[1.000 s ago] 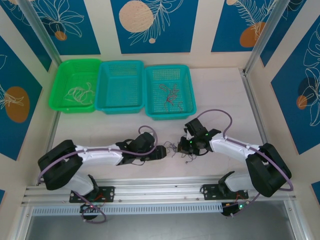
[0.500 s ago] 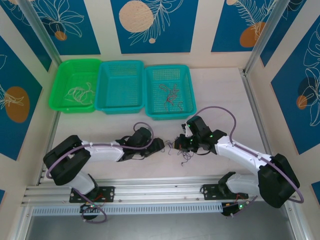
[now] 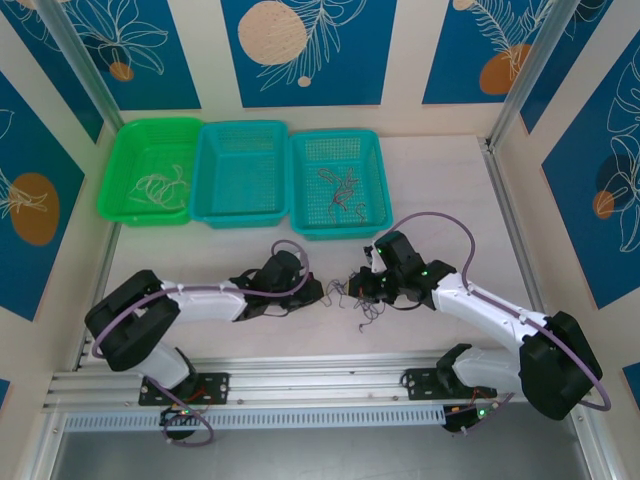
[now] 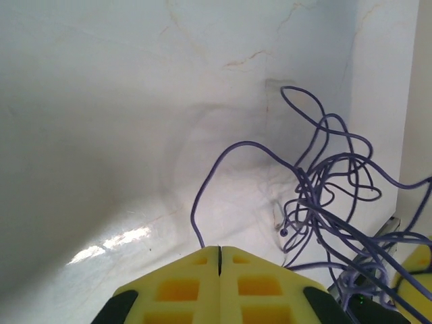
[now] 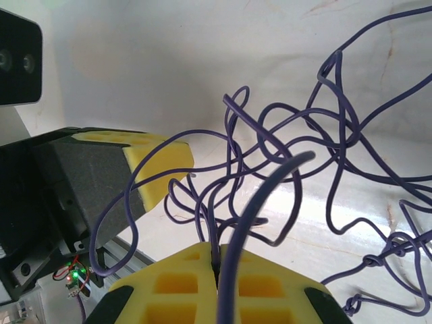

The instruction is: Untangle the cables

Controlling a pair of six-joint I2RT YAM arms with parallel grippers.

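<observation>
1. Left gripper (image 4: 219, 251) is closed beside one strand of the cables (image 3: 352, 296), which lie near the front edge of the worktop (image 3: 440, 190); that strand may slip free.
2. Right gripper (image 5: 216, 260) pinches several strands; pulling apart could tighten knots.

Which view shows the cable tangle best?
Right wrist: the cable tangle spreads large, its loops and crossings distinct, with strands running into the shut right gripper. Left wrist shows it bunched at the right, one strand reaching the left gripper. Top external shows a tiny dark scribble.
</observation>
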